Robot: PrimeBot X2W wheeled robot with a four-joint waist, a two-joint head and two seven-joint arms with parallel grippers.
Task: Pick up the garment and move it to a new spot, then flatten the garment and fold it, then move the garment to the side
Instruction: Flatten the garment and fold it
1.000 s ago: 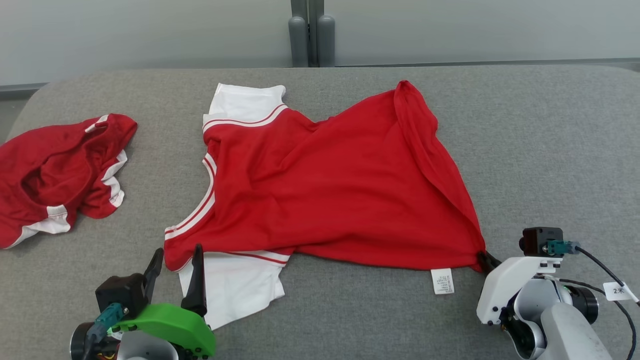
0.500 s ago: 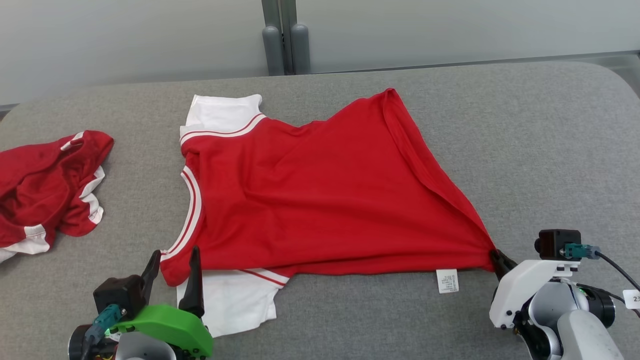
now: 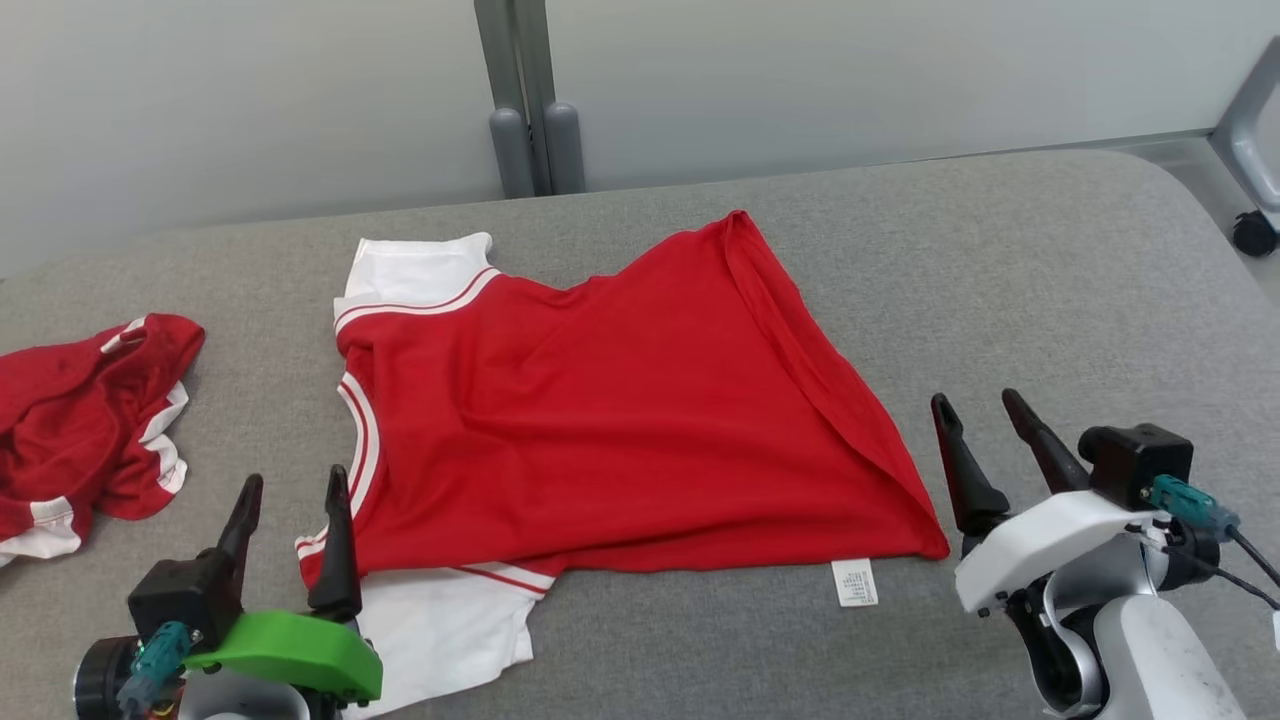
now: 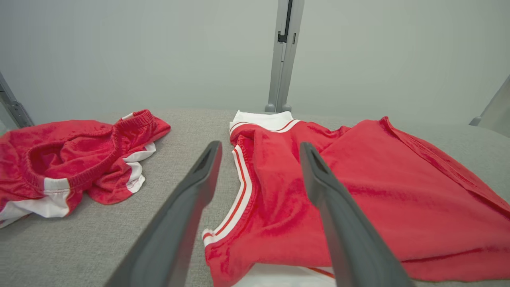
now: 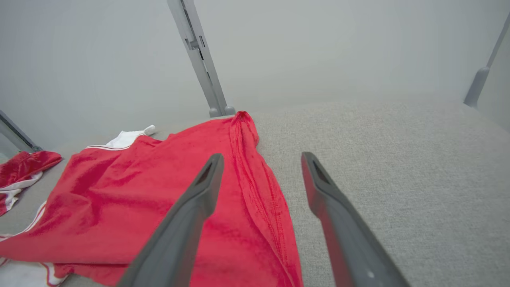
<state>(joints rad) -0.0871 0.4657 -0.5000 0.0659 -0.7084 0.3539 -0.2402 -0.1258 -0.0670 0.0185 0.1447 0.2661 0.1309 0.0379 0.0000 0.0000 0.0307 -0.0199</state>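
Far left, a crumpled red garment (image 3: 80, 420) is lying bunched on the grey worktop (image 3: 1050, 300), well apart from ours. Next over, our left pincer (image 3: 295, 478) is hovering wide open with nothing in it, right at the near end of the striped neckline (image 3: 358, 440) of the red shirt (image 3: 620, 420). The shirt is lying spread across the middle of the worktop, but we're not calling it flat. The near white sleeve (image 3: 450, 620) is sitting half tucked under the body, and the hem (image 3: 800, 370) on the right is rolling over on itself. The care label (image 3: 855, 582) is poking out at the near edge. On the right, our right pincer (image 3: 975, 400) is hanging open and empty, just beside the hem corner. What we're worrying about is folding now and locking in that rolled hem. A finger could also be snagging only the top layer and dragging the shirt crooked.
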